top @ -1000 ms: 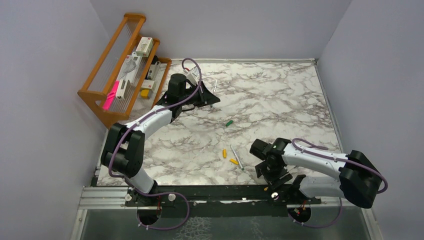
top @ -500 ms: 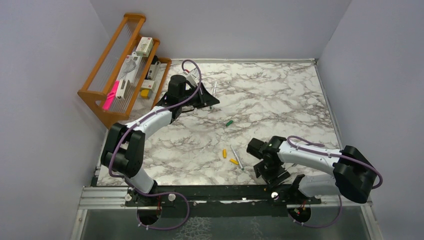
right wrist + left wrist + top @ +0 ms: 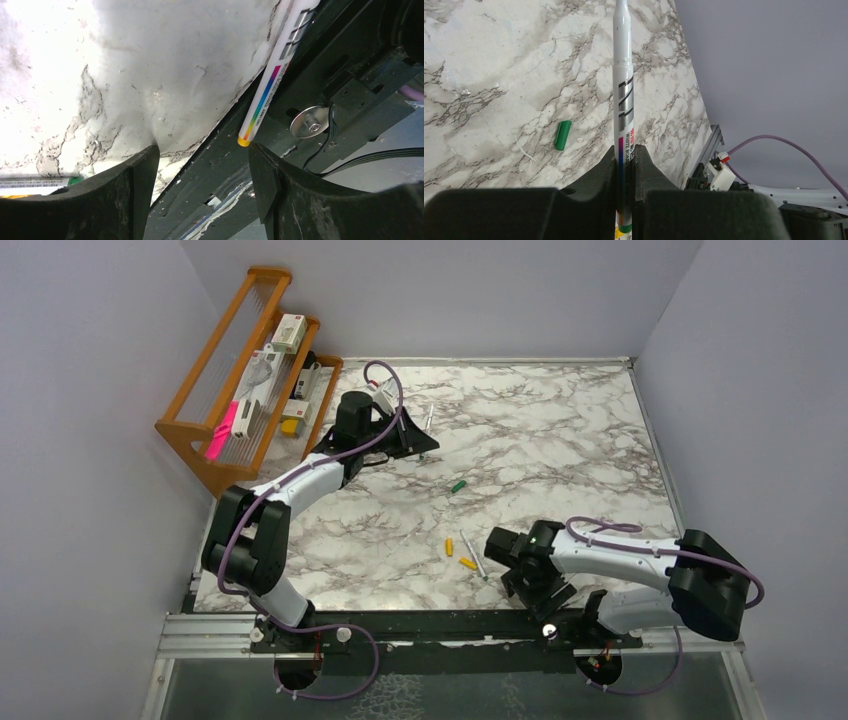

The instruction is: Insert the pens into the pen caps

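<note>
Far left, a wooden rack [image 3: 190, 452] with small boxes, labels too small to read, and a pink marker [image 3: 222, 432]; next, left gripper [image 3: 624, 156] pressed tight on a pen [image 3: 623, 95], gripped near its green end, tip pointing away over the table [image 3: 560, 430]; on the barrel, silver bars, a line of red print too fine to read, then "WHITE BOARD"; to the right, green cap [image 3: 458, 485] lying alone on the marble; nearer the bases, two yellow caps [image 3: 449, 547] just beside a second pen [image 3: 473, 556]; further right, right gripper [image 3: 202, 165] spread wide, pinching nothing, low over the table's near edge; past its fingers, a third pen [image 3: 267, 87], rainbow stripe and orange end, lying from the marble onto the black frame [image 3: 320, 60].
</note>
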You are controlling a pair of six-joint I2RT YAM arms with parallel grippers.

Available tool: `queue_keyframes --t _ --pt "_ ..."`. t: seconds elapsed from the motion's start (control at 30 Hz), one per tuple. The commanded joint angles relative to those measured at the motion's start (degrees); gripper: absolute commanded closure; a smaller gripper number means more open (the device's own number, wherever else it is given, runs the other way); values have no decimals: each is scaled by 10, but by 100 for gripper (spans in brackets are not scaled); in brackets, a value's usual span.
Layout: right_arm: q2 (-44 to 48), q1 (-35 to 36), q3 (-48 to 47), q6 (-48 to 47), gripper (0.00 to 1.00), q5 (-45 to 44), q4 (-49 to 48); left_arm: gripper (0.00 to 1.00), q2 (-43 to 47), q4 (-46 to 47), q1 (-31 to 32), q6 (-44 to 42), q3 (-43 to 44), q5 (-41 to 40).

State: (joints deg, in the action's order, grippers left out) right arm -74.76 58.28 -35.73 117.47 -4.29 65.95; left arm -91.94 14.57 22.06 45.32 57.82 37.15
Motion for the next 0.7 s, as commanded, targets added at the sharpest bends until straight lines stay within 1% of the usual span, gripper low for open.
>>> queue_keyframes --t 0.0,0.13,0.27,0.67 --pt "-42 27 45 61 31 -28 -17 100 12 20 -4 0 -10 22" --pt "-17 33 57 76 31 -34 -24 100 13 21 -4 3 -10 22" --pt "-3 34 59 71 31 -63 -31 100 14 20 -4 5 -7 24" --pt "-16 33 51 68 33 -112 -34 100 14 21 -3 9 -11 27"
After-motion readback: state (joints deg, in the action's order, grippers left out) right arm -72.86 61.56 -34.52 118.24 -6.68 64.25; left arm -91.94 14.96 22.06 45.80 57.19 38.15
